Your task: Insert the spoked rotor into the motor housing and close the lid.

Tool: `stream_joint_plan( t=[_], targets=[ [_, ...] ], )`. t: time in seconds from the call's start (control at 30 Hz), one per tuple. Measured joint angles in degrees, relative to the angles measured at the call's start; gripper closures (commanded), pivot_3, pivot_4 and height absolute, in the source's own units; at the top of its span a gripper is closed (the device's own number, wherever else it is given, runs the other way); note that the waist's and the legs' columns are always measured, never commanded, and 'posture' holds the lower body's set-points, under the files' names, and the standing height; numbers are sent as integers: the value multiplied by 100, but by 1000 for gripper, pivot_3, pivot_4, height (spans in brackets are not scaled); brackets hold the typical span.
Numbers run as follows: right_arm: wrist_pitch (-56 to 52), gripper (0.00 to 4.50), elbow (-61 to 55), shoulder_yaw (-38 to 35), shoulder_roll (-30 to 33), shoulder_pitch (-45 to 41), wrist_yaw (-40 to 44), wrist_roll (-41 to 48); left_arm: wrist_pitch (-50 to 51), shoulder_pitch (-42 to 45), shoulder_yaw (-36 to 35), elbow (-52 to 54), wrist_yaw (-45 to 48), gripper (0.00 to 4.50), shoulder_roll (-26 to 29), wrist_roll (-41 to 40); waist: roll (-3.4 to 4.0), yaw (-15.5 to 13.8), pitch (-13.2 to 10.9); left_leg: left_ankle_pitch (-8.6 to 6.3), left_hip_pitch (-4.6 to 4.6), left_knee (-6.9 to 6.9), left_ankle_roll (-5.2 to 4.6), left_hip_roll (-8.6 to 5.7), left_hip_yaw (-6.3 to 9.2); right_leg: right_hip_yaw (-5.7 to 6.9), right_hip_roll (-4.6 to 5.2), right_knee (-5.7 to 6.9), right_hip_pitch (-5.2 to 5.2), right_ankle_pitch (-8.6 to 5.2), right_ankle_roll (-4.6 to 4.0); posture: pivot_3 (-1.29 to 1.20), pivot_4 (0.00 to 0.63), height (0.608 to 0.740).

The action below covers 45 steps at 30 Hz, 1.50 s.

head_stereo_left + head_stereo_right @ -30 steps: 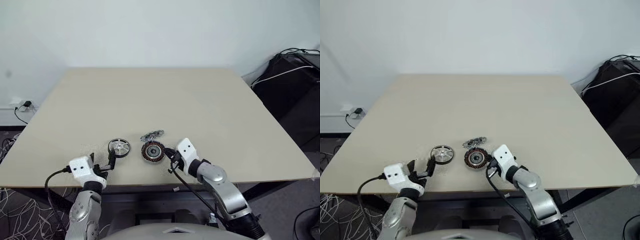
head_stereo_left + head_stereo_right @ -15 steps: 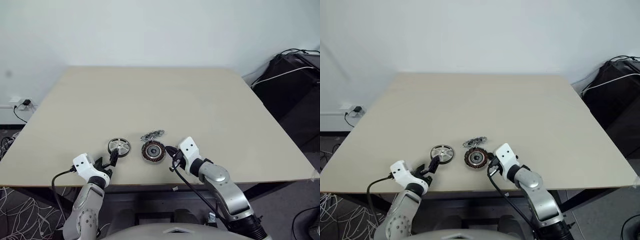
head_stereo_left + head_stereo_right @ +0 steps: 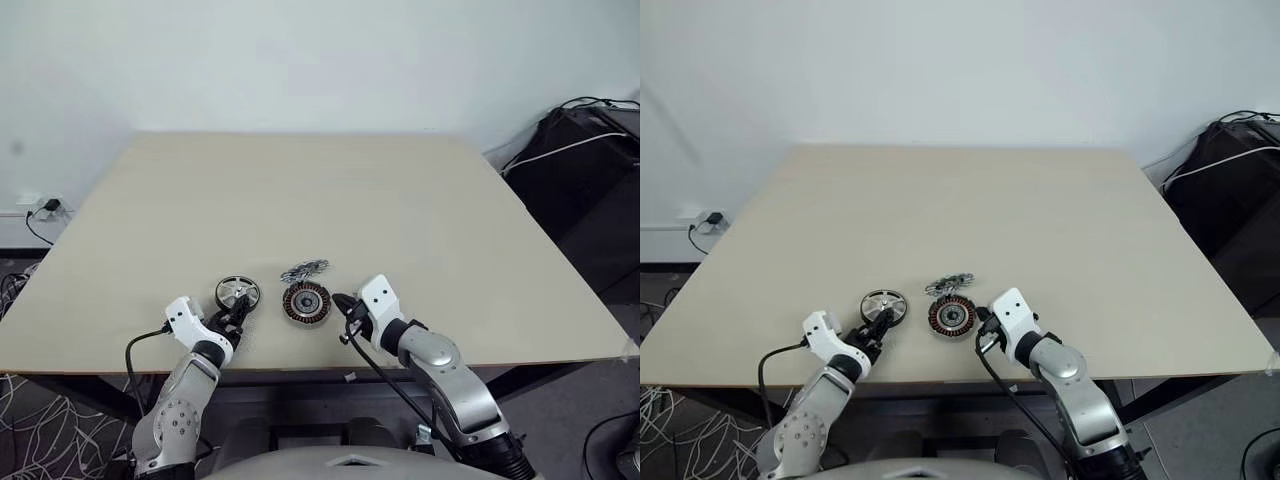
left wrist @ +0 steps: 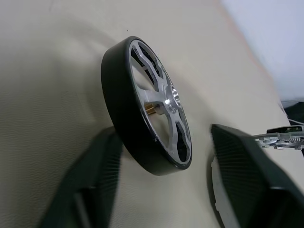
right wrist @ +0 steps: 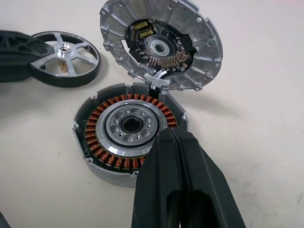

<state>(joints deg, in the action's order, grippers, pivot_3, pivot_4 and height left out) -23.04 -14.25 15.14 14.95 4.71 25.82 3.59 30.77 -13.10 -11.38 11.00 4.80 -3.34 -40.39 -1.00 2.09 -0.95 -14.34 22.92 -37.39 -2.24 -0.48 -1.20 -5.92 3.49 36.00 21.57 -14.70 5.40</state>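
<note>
Looking down from the left eye view, the small round silver spoked rotor with a black rim (image 3: 238, 293) lies near the front edge of the beige wooden table (image 3: 400, 210), toward the front left corner. The left gripper (image 3: 237, 317) is at its near side. Just beside it lies the round dark motor housing with copper windings (image 3: 306, 301), and the right gripper (image 3: 338, 303) hovers at the housing's edge.

The left wrist view shows the rotor between two spread black fingers (image 4: 90, 185), not yet clamped.

The right wrist view shows clenched fingers (image 5: 183, 175) hovering by the housing rim, and the hinged silver lid (image 5: 161, 42) stands open.

If the fingers close off-centre, the smooth rim may slip out.
</note>
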Motion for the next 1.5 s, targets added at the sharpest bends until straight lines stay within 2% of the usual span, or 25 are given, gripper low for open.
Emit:
stream_joint_plan(
  t=[0.17,0.37,0.53,0.7,0.97,1.23,1.5],
  targets=[
    [0,4500,-13,-2,-1,6,-7,11,5,22,-54,-7,-129,4084,-5,-164,1,-2,2,0,-2,0,0,-1,0,0,1,0,-3,0,0,0,0,740],
    [-20,4500,-191,-216,141,141,2,106,-122,-32,-236,-9,-211,4091,-6,-391,0,5,2,0,-2,0,1,0,0,-1,0,0,-1,0,0,0,0,740],
    [-113,4500,-432,-504,339,366,49,239,-211,-429,-505,54,563,4091,-2,-1138,-3,1,1,-1,2,1,-1,0,-2,-1,3,-6,1,-1,-2,0,0,740],
    [-135,4500,-542,-700,474,578,200,483,448,-720,-362,112,1181,4091,189,-1916,-4,5,-2,-2,1,0,-1,2,-1,-1,5,-5,1,-2,-1,0,0,740],
    [-134,4500,-549,-820,537,733,252,588,1672,-678,112,123,1183,4091,407,-2738,0,12,-3,-2,1,0,-1,3,-1,-2,4,-4,2,-2,-1,0,0,740],
    [-216,4500,-693,-691,467,766,128,578,2161,-225,227,1,922,4091,578,-2816,6,-2,-3,-1,2,0,0,1,0,-3,4,-4,1,-1,-2,0,0,740],
    [-349,4500,-879,-690,451,784,10,580,2125,270,357,-231,442,4091,223,-2541,7,-13,-2,-1,2,0,0,-1,0,-3,3,-6,2,-1,-2,0,0,740]
  ],
)
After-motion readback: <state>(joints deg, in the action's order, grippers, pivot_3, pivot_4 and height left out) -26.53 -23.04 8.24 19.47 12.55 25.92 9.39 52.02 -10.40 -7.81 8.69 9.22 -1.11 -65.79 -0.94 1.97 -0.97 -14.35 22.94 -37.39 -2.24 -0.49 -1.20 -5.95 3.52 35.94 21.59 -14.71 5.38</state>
